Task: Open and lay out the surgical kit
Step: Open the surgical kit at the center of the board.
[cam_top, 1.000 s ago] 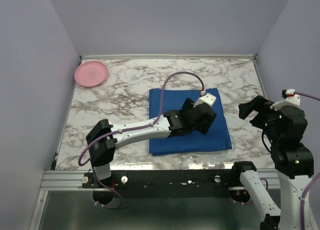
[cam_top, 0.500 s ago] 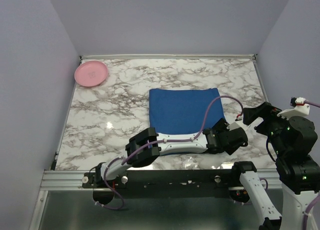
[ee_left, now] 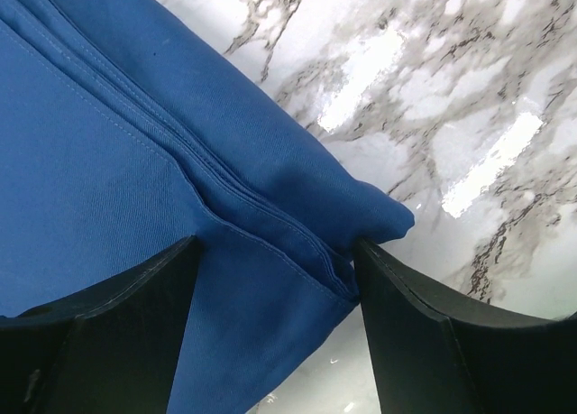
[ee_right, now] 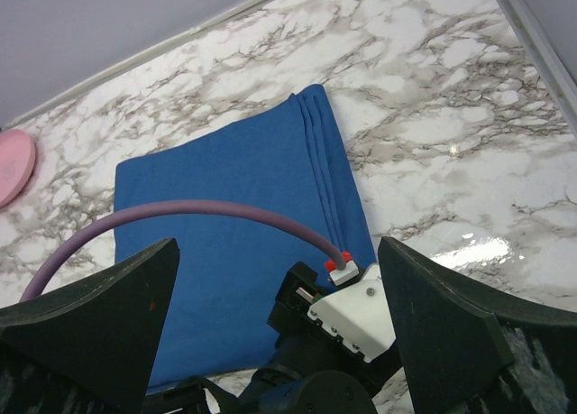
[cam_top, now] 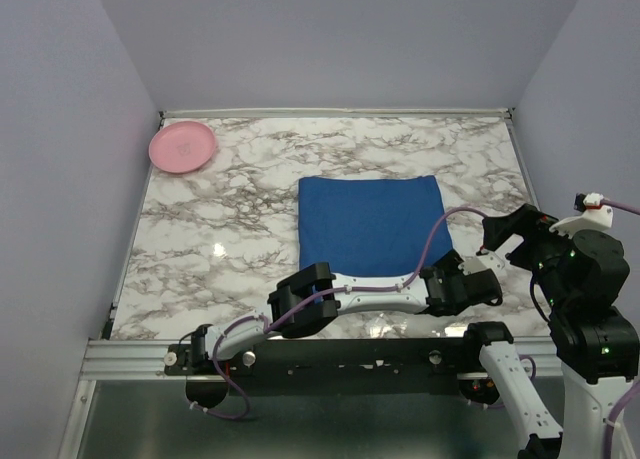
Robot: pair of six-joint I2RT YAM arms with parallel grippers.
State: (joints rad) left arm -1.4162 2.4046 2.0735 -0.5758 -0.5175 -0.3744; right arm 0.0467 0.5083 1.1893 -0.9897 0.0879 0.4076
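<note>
L pincer (ee_left: 275, 247) swung to blue wrap (ee_left: 108, 161) corner — straddles it; jaws apart.

Pink plate (cam_top: 182, 146) on marble table (cam_top: 240, 209)

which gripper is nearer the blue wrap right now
Left. The left gripper straddles the blue wrap at its near right corner; the right gripper hangs off its right side, apart.

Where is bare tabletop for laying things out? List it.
Free: marble between the pink plate and the blue wrap; the strip behind the wrap, up to the back rail. Crowded: the wrap's near right corner, where the left gripper and right gripper sit.
</note>
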